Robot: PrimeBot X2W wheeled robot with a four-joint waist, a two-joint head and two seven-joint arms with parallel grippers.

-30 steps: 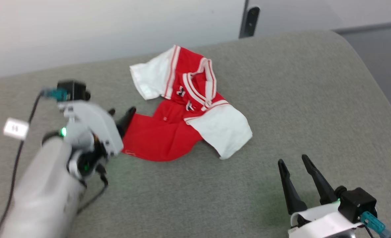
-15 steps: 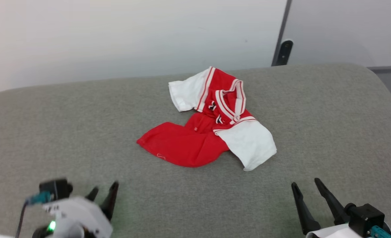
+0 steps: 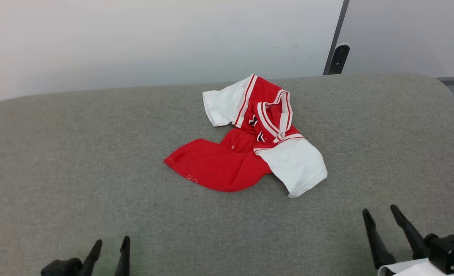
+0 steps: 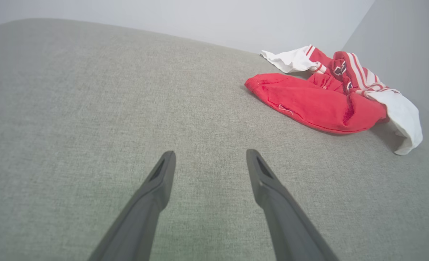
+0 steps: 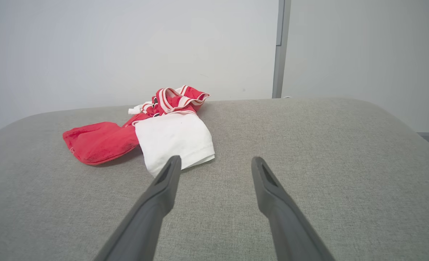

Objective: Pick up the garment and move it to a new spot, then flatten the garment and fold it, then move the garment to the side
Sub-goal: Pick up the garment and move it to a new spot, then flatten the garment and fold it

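The garment (image 3: 246, 149), a red jersey with white short sleeves and striped trim, lies crumpled on the grey cushioned surface (image 3: 96, 153), a little beyond its middle. Bits of black numerals show near the collar. It also appears at the upper right in the left wrist view (image 4: 319, 101) and at the left in the right wrist view (image 5: 153, 134). My left gripper (image 3: 112, 243) sits open at the bottom left, well short of the garment, nothing between its fingers (image 4: 160, 181). My right gripper (image 3: 380, 212) is open at the bottom right, its fingers (image 5: 163, 185) well clear of the near white sleeve.
A pale wall (image 3: 135, 38) rises behind the surface, with a dark vertical strip and a black bracket (image 3: 337, 57) at the back right. The surface rounds off at its far right corner (image 3: 441, 92).
My left gripper has drawn back from the garment's red hem to the bottom left, empty. The head camera has shifted, so the whole scene sits differently. The garment lies as before.
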